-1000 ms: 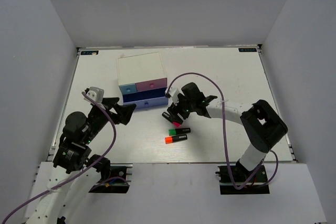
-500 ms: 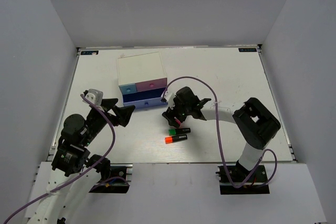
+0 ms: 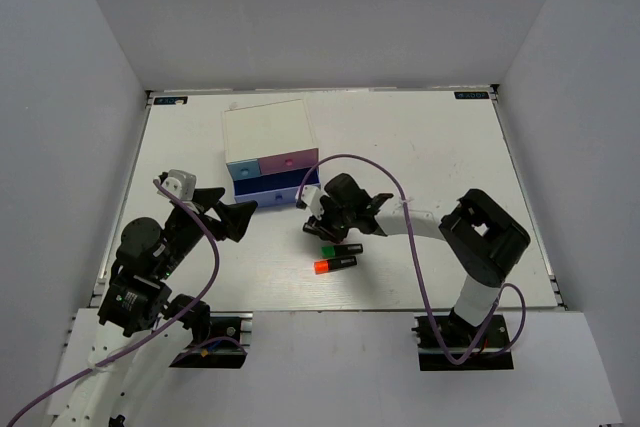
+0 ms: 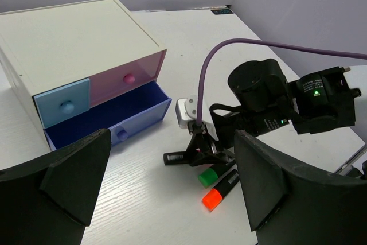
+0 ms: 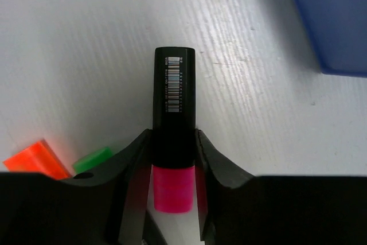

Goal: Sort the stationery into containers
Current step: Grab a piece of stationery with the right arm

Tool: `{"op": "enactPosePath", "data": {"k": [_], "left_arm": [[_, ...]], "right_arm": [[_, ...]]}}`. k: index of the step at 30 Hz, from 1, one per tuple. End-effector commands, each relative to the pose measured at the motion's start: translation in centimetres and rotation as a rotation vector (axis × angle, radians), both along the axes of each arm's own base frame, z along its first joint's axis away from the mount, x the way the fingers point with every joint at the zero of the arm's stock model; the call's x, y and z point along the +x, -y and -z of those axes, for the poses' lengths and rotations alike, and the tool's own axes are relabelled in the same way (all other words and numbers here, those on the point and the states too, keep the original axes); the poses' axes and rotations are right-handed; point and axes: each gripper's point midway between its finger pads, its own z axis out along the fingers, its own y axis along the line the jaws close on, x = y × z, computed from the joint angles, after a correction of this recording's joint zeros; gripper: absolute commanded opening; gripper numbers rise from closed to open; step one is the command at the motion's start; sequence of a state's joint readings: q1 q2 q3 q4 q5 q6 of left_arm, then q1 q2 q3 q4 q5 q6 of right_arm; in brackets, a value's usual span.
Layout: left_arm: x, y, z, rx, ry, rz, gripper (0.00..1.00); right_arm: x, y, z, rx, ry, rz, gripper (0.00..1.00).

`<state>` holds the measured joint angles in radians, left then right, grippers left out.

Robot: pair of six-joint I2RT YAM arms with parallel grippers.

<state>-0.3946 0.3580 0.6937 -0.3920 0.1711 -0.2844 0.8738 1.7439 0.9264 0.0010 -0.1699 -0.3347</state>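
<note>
1. Fingers (image 5: 133, 162) of our right gripper (image 5: 173, 136) clamp the pink marker (image 5: 174, 101), low over the table (image 3: 420, 147) just in front of the unit (image 3: 268, 132).
2. We judge this the pick-up step. Next we must lift the marker, carry it over the open drawer (image 4: 109, 113) at the unit's base, then let go.
3. Our left gripper (image 3: 236, 209) hangs spread wide and empty, front-left of the unit.
4. Pink marker: smooth, boxy black barrel with a barcode label. The green marker (image 4: 211, 174) and orange marker (image 4: 221, 190) lie farther in front of the unit.
5. Unit: rigid white-topped box with plastic-looking drawers and round knobs.
</note>
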Motion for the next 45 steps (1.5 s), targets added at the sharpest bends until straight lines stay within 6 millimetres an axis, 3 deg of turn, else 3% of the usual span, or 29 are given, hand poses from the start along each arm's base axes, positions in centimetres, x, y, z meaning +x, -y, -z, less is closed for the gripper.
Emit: {"op": "enactPosePath", "data": {"k": [1,4,10,18,23,29,35,38,42,45], "left_arm": [[0.1,-0.3,0.1,0.013,0.002,-0.010,0.98],[0.1,-0.3,0.1,0.013,0.002,-0.010,0.98],[0.2,-0.2,0.3,0.016,-0.006,-0.010,0.98],[0.2,-0.2,0.3,0.016,-0.006,-0.010,0.98],[-0.1,-0.3,0.3,0.012,0.005,-0.010,0.98],[-0.1,-0.5,0.1,0.008,0.013,-0.020,0.98],[-0.3,-0.8,-0.3,0.001,0.030,-0.030,0.98],[-0.1,-1.1,-0.3,0.001,0.030,-0.049,0.98],[-0.1,-1.1,-0.3,0.001,0.030,-0.049,0.98],[-0.1,-1.1,-0.3,0.001,0.030,-0.049,0.98]], "right_arm": [[-1.9,-0.3,0.2,-0.044,-0.024,-0.108,0.25],[-2.3,-1.1,-1.7,-0.030,0.017,-0.173,0.17],[-1.6,-2.9,-7.3,0.036,0.170,-0.266,0.16],[2.5,-5.0,-14.6,0.059,0.428,-0.292,0.16],[5.5,-6.7,-16.5,0.031,0.582,-0.305,0.17],[9.0,-8.5,-16.1,-0.044,0.680,-0.300,0.18],[10.6,-9.6,-15.7,-0.072,0.723,-0.300,0.21],[11.2,-9.7,-14.9,-0.092,0.723,-0.294,0.27],[11.2,-9.8,-14.5,-0.097,0.719,-0.294,0.43],[11.4,-9.8,-14.3,-0.101,0.723,-0.288,0.50]]}}
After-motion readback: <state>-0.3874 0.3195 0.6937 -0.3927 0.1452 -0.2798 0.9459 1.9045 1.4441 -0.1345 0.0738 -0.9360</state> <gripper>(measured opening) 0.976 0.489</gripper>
